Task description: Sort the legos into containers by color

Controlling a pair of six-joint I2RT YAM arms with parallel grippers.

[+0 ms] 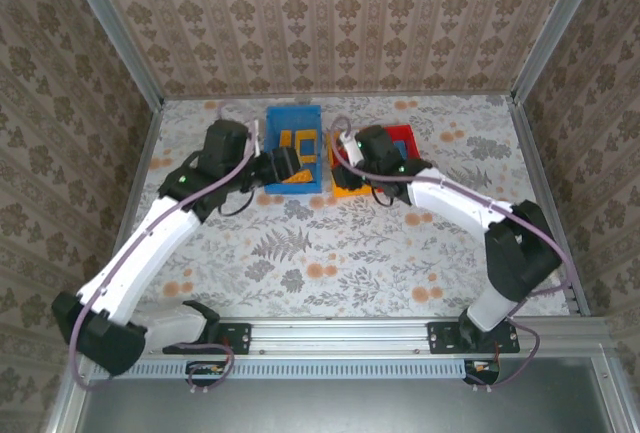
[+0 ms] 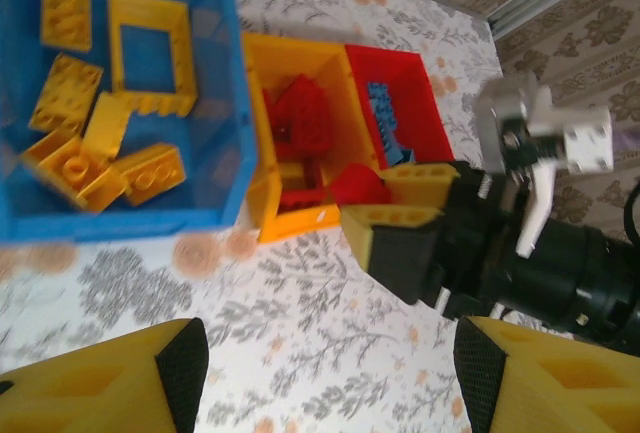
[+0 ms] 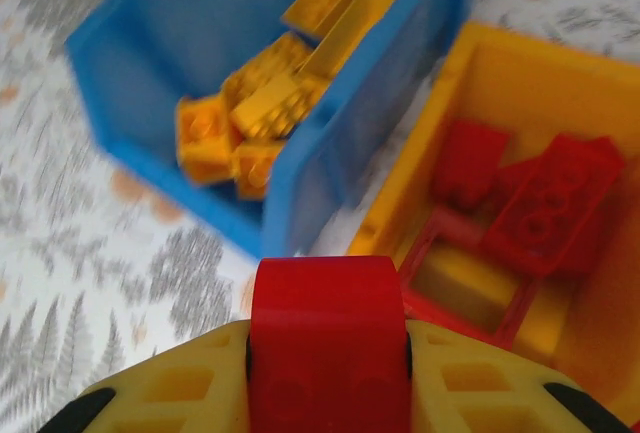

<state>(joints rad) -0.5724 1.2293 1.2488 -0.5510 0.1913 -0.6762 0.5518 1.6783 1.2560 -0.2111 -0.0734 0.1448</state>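
Held brick: the right gripper (image 2: 392,203) has its fingers (image 3: 180,393) pinched narrow on a red brick (image 3: 328,338), flat sides against the pads.
Where it is: the brick hangs just over the near edge of the yellow bin (image 3: 520,53), where the other red bricks (image 3: 545,208) lie.
Left side: the left gripper (image 2: 330,373) hovers over the blue bin, fingers (image 2: 120,378) wide and holding nothing.
How it will handle: I'd call it light, hard and stiff. It won't crush, but the smooth plastic could slip or twist under a loose pinch.
Best hold: across two flat opposite sides, as here. The open window-like frames look better taken by one bar.
Other bins: yellow bricks (image 2: 150,173) fill the blue bin (image 2: 215,103), and blue bricks (image 2: 385,113) sit in the red bin (image 2: 425,103).
Edges: the yellow and red bins stand touching side by side, but there is a narrow gap between the blue and yellow bins. The yellow bin's near wall is the lip to clear.
Open room: there is plenty of desk in front, but the two arms are close together here. A straight lift looks safest to me.
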